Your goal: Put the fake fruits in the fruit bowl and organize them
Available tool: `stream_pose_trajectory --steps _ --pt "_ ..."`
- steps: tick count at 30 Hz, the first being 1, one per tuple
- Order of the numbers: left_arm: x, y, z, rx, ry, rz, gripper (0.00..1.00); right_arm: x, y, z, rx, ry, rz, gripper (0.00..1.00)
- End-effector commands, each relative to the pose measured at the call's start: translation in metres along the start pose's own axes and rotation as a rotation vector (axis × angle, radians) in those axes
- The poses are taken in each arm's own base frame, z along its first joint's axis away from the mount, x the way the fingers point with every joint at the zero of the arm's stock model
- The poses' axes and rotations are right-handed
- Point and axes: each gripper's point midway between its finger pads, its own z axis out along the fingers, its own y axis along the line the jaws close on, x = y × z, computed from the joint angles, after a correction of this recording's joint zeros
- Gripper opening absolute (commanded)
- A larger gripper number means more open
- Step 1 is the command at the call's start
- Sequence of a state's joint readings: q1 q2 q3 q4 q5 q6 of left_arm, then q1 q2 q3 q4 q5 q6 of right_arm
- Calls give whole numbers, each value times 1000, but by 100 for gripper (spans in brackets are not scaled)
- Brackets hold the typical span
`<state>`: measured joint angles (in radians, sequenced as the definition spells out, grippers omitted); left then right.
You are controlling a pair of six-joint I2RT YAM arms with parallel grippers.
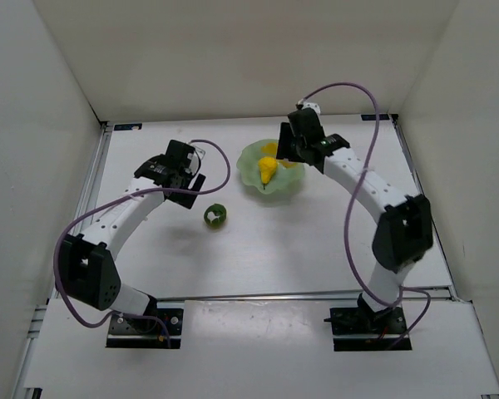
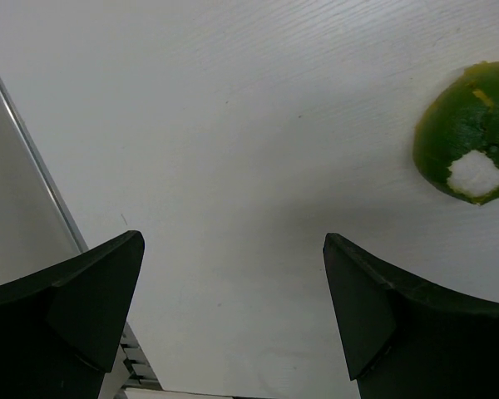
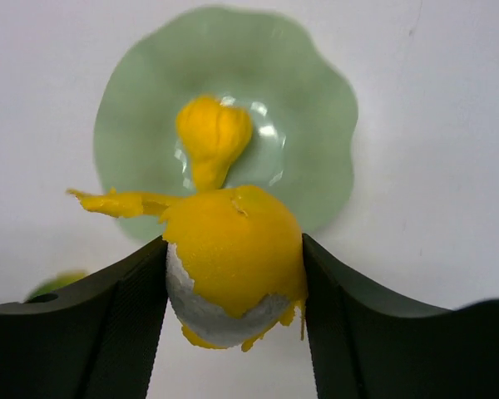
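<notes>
R gripper [image 3: 233, 249] clamps yellow-and-white peeled-looking plastic fruit [image 3: 233, 270], bottom centre of frame. Pale mint scalloped bowl [image 3: 316, 100] lies straight ahead, upper centre, w/ yellow plastic pear [image 3: 212, 133] in its middle. L gripper [image 2: 233, 245] wide, empty; round dark-green fruit [image 2: 470, 137] upper right.

A robotics lab cell: white panels [image 1: 249, 58] wall the white table [image 1: 274, 249] on three sides, metal rails [image 1: 90, 179] edge it, arm bases [image 1: 144, 327] are bolted at its near edge.
</notes>
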<state>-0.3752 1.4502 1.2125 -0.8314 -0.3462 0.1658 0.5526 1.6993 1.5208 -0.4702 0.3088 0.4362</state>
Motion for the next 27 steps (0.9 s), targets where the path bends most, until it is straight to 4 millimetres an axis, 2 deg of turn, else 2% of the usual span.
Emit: stream_pose_trajectory --steps 1,2,3,4,6,8,9,10,11,12,13,14,15,16,17,18,19,20,22,23,24,26,27 --pt "-9 -20 -7 61 -33 43 100 6 -16 34 89 87 -20 72" --pt "-9 -20 -7 61 -33 43 100 6 -16 37 91 92 -30 88" --pt "-13 -26 -11 77 -48 53 100 0 -13 38 85 81 -36 94" --pt "-11 -27 -11 87 -42 65 100 2 -14 37 89 90 -39 100" --pt "-11 -42 -11 136 -37 92 100 -16 -24 29 130 37 -26 100" --pt "-11 -56 -13 195 -34 106 100 -18 -33 19 146 23 -7 100" --pt "-14 -64 -14 218 -38 120 100 -28 -37 3 141 -10 9 100" --pt "-10 -72 -10 245 -16 136 100 -30 -38 -4 137 -20 21 100" --pt "-17 -83 -14 284 -32 150 100 -22 -44 -9 152 -13 17 100" --pt "-19 -90 -13 303 -31 161 100 -31 -44 -26 134 -53 29 100" --pt "-19 -99 -9 324 -14 176 100 -29 -49 -33 143 -60 30 100" --pt "-21 -106 -7 344 -12 185 100 -33 -50 -49 131 -87 38 100" --pt "-28 -113 -8 377 -19 174 100 -21 -62 -50 158 -69 37 100" --pt "-27 -123 0 397 7 189 100 -17 -67 -54 172 -72 45 100" --pt "-36 -126 1 406 1 176 100 -17 -69 -67 164 -91 51 100" --pt "-38 -130 5 419 9 178 100 -12 -75 -70 183 -93 49 100" --pt "-35 -136 18 421 45 186 100 3 -84 -69 212 -74 52 100" --pt "-36 -140 23 431 55 188 100 4 -86 -79 204 -90 68 100" --pt "-39 -145 33 433 72 192 100 14 -94 -85 223 -83 75 100" --pt "-30 -151 46 436 120 203 100 22 -99 -90 235 -79 84 100" --pt "-29 -151 51 428 136 207 100 24 -107 -93 256 -79 87 100" --pt "-19 -154 66 405 192 210 100 22 -109 -102 255 -104 105 100" --pt "-12 -154 68 397 227 210 100 27 -111 -103 260 -93 101 100"
